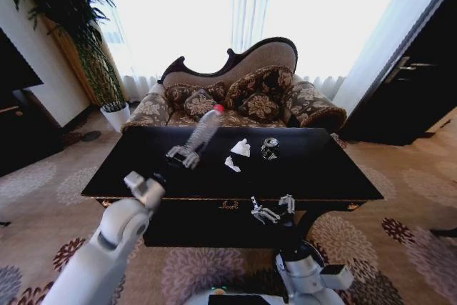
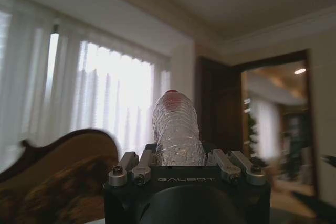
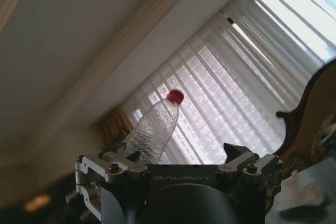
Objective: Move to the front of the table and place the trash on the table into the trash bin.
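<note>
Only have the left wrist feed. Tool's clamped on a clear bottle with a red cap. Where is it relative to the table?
Observer: Head view shows the left tool holding the bottle tilted in the air above the left half of the table, clear of the top.
Operator: What's lying on the table?
Observer: A crushed can, a crumpled tissue beside it, and a small paper scrap nearer the front edge.
Operator: Right arm?
Observer: The right tool is open and holds nothing, low at the table's front edge.
</note>
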{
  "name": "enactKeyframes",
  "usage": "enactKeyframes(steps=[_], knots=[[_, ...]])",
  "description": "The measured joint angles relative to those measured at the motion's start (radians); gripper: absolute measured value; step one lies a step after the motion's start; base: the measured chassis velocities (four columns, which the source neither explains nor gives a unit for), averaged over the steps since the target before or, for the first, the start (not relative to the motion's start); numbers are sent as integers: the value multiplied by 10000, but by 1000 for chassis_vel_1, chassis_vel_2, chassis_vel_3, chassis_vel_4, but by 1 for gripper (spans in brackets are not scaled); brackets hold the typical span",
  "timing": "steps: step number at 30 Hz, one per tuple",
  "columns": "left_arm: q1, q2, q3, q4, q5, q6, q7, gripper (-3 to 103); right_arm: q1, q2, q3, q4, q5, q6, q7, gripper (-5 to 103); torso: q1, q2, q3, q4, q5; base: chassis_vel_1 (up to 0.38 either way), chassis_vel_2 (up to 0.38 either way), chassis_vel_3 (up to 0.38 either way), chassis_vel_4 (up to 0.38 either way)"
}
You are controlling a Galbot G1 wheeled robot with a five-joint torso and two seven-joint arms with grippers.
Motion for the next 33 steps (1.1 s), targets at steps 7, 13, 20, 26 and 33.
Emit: enactKeyframes(steps=[7,13,20,26,33], knots=[[354,-14,-74,32,-83,-877,1511,38,42,59,-564,78,1625,-371,-174,100,1,0,1,0,-1,0,0,0,0],[653,124,-61,454,95,-1612,2793,38,-34,62,-744,202,2815,-493,-515,100,1,0,2,0,-1,0,0,0,0],[582,271,188,742,152,-1756,3422,38,-68,215,-1008,239,3300,-699,-950,100,2,0,2,0,-1,0,0,0,0],[601,432,455,646,-40,-1758,4124,38,-123,303,-1070,-16,3089,-705,-1138,100,1,0,1,0,-1,0,0,0,0],[782,598,624,612,-164,-1346,4674,38,-81,447,-1134,-161,3163,-774,-1184,100,2,0,1,0,1,0,0,0,0]])
